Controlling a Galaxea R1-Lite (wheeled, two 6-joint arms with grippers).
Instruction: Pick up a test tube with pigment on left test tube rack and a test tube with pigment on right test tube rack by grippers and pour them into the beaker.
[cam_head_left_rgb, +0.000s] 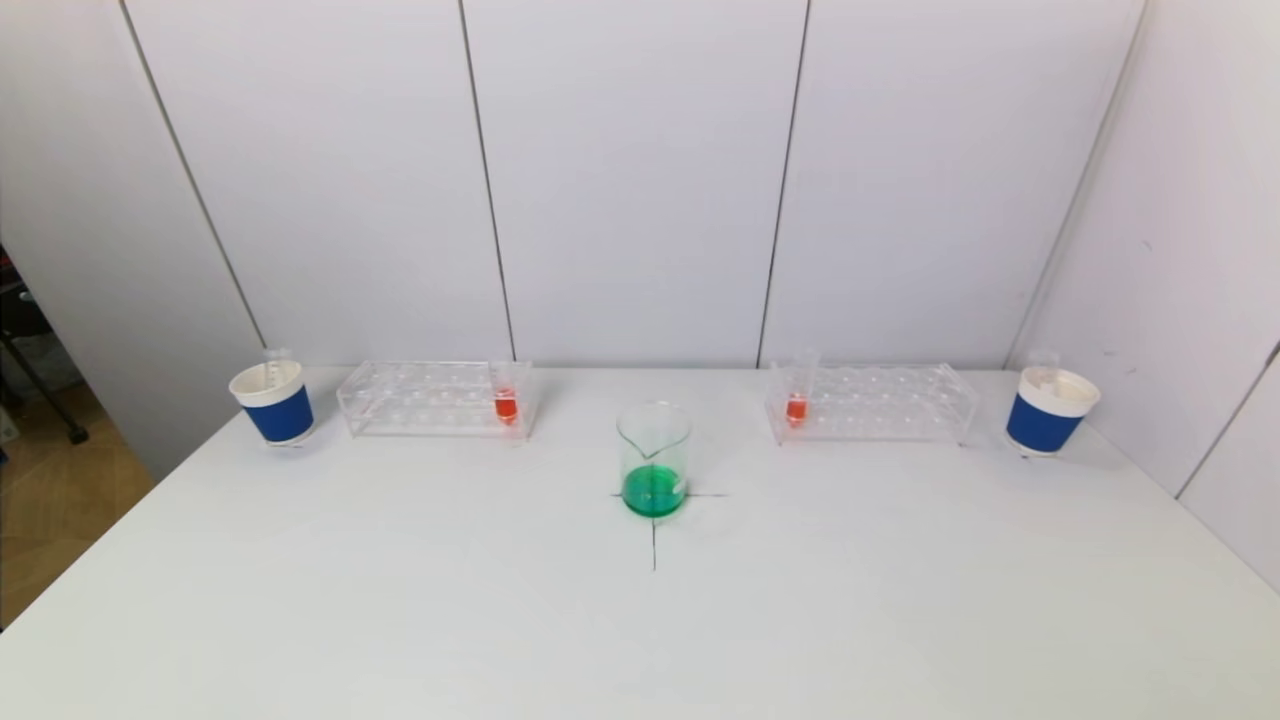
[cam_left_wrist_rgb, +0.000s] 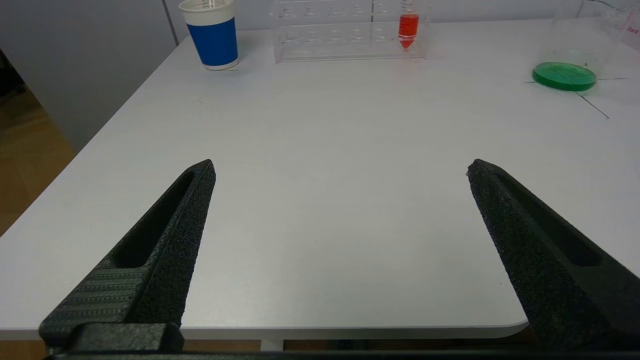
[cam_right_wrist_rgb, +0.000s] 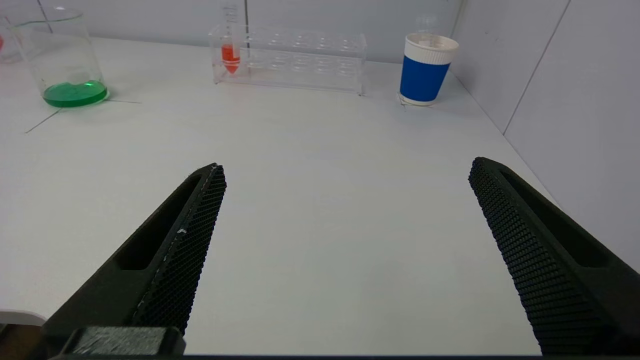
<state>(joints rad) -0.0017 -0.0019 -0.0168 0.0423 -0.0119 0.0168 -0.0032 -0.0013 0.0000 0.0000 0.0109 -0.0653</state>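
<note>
Taking the beaker (cam_head_left_rgb: 654, 470) with its shallow green liquid as the clock's centre on the white table (cam_head_left_rgb: 400, 600), the left paper cup (cam_head_left_rgb: 273, 401) stands far out at 10 o'clock, a clear tube upright in it. Just beside it, also toward 10 o'clock, is the left test tube rack (cam_head_left_rgb: 435, 398), its tube of red pigment (cam_head_left_rgb: 506, 397) upright in the end nearest the beaker. The left gripper (cam_left_wrist_rgb: 340, 170) hovers over the table's near edge, jaws spread wide and empty. Toward 2 o'clock sits the right test tube rack (cam_head_left_rgb: 872, 402), its red-pigment tube (cam_head_left_rgb: 797, 398) upright at the beaker-side end; the right paper cup (cam_head_left_rgb: 1050, 410) stands beyond it. The right gripper (cam_right_wrist_rgb: 346, 167) likewise hangs wide apart, gripping nothing
</note>
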